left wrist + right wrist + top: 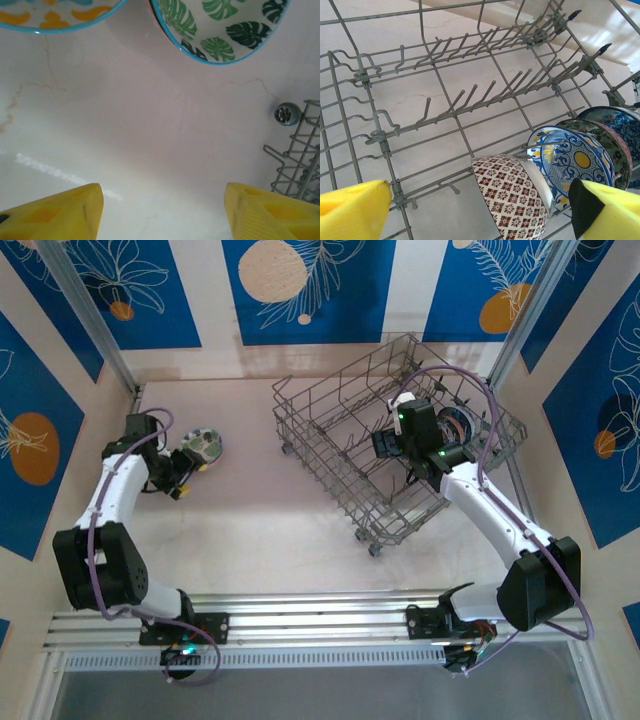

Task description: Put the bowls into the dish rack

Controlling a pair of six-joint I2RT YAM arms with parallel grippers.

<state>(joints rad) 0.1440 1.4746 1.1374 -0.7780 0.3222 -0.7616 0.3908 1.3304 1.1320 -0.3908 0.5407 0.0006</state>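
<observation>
A pale veined table (250, 515) sits between blue leaf-patterned wall panels (160, 300)

table (260, 510): pale, marble-veined top | dish rack (330, 455): stands on its wheels | bowls (205, 447): two, close together, left of dish rack, apart from it

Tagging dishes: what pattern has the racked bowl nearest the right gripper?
Bowl: maroon-and-white diamond lattice; best in right wrist view.
</observation>
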